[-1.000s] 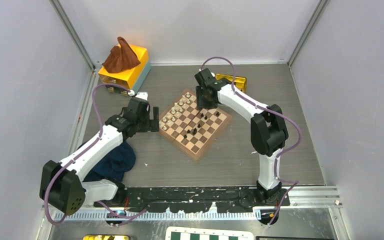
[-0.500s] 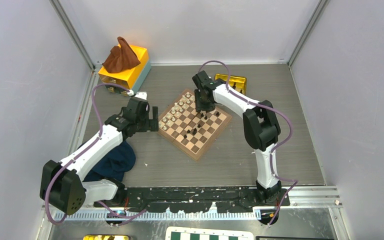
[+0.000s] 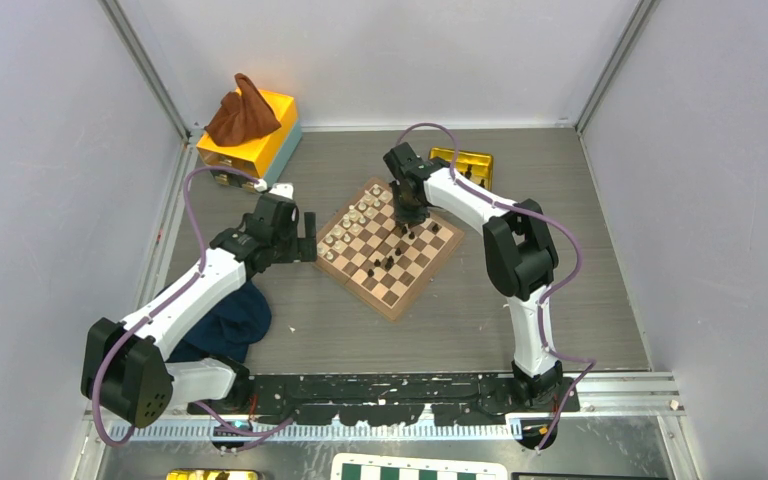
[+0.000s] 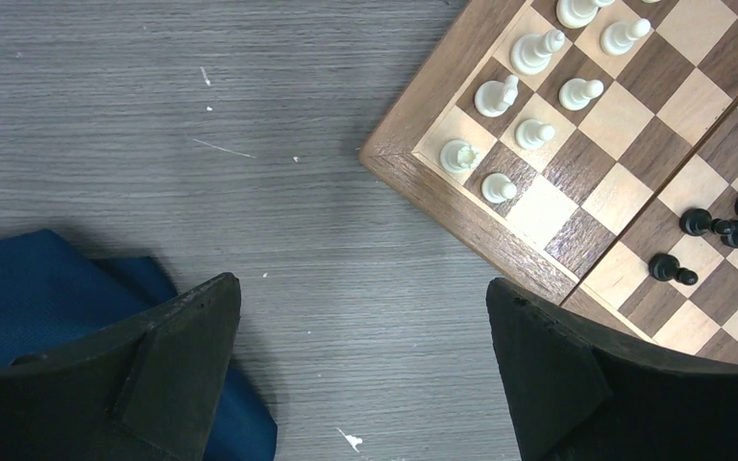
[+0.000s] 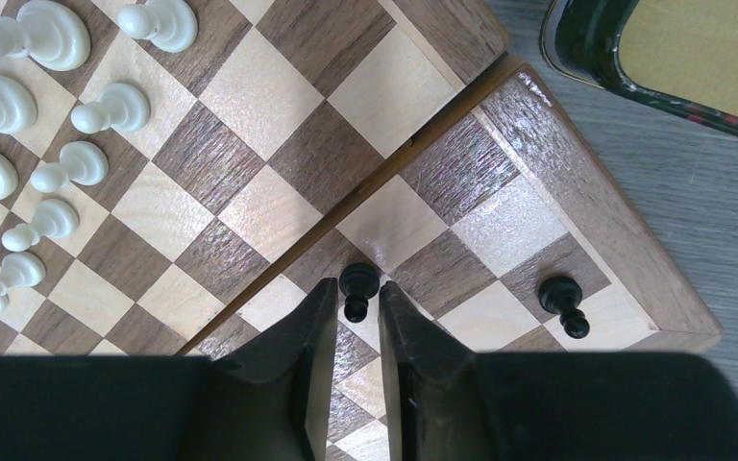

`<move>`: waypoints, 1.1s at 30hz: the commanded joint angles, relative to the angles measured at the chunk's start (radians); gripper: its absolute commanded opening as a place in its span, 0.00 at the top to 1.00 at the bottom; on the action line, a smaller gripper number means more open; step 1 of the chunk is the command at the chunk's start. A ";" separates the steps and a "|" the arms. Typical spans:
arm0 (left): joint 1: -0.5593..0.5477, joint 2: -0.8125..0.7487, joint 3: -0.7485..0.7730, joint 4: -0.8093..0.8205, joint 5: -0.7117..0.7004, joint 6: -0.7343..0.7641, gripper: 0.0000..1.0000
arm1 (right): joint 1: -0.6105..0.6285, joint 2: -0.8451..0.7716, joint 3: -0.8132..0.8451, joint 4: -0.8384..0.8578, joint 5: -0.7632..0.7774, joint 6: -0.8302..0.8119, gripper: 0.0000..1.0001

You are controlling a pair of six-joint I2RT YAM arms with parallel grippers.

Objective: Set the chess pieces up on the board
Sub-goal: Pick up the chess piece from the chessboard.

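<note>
The small wooden board [image 3: 396,310] lies turned like a diamond at mid-table. Cream pieces [image 3: 352,222] stand on its left side. Black pieces [image 3: 390,262] stand scattered in its middle and right part. My right gripper [image 3: 410,212] is low over the board's far right part. In the right wrist view the right gripper [image 5: 357,288] is closing on a black pawn [image 5: 358,277] that stands on the board [image 5: 615,230]. Another black pawn [image 5: 562,294] stands near the rim. My left gripper [image 4: 360,288] is wide open and empty over bare table beside the board's left corner [image 4: 442,187].
A yellow box [image 3: 265,140] with a brown cloth on it stands at the back left. A gold tin [image 3: 465,160] lies behind the board. A blue cloth [image 3: 230,320] lies under the left arm. A green-and-white board [image 3: 420,470] shows at the bottom edge.
My right gripper has moved a little to the left and lower over the board's far part. The left arm has not moved.
</note>
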 commanded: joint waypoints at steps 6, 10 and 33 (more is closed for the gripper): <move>0.006 -0.001 0.000 0.044 0.004 -0.001 0.00 | 0.003 -0.002 0.038 -0.008 -0.004 -0.013 0.82; 0.008 -0.001 -0.001 0.043 0.005 -0.002 0.00 | 0.003 -0.005 0.039 -0.010 0.000 -0.015 0.90; 0.009 -0.024 0.003 0.032 0.007 -0.003 0.00 | 0.000 -0.105 0.081 -0.063 0.098 -0.021 0.98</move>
